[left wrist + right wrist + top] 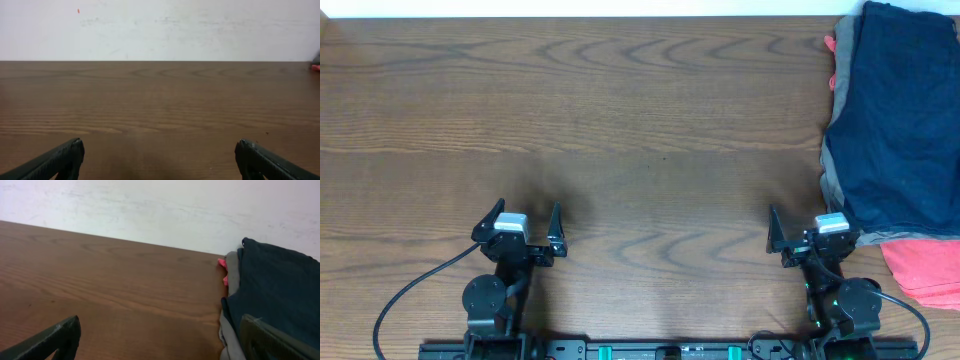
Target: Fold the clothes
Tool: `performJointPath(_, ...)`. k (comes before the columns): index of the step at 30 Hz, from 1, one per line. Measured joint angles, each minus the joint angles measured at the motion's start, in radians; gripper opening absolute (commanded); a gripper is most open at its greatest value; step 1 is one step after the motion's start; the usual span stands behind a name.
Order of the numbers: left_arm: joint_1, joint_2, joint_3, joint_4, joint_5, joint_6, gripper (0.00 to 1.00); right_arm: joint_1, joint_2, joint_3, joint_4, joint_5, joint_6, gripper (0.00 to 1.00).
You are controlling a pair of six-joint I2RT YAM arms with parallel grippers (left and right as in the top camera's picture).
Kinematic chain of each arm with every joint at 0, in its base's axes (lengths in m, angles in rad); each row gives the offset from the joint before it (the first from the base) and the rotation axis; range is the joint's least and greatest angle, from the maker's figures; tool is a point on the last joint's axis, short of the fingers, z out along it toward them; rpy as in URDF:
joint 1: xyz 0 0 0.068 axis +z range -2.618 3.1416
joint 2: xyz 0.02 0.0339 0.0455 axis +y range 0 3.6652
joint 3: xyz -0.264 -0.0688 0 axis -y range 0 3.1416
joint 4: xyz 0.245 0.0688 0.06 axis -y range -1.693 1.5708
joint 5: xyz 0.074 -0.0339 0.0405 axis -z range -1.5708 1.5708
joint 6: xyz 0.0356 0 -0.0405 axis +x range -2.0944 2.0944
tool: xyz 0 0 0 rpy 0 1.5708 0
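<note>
A pile of clothes lies at the table's right edge. A dark navy garment (900, 120) is on top, with a grey one (832, 175) under it and a coral-red one (928, 265) at the front right. In the right wrist view the navy garment (275, 290) lies over the grey one (231, 330), with a coral-red bit (222, 265) behind. My right gripper (812, 228) is open and empty, just left of the pile; its jaws (160, 335) are spread wide. My left gripper (527, 224) is open and empty over bare wood, jaws (159, 157) wide apart.
The wooden table (620, 120) stretches between the arms and the far edge. A white wall (160, 25) stands behind the table. Black cables (405, 295) trail from the arm bases at the front edge.
</note>
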Motion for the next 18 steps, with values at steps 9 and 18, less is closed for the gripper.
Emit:
performJointPath(9,0.0,0.0,0.0,0.0,0.001,0.0,0.98,0.0,0.0,0.0,0.0,0.0,0.0,0.99)
performJointPath(18,0.0,0.0,0.0,0.002,0.001,0.0,0.98,0.0,0.0,0.0,0.028,-0.019,0.0,0.99)
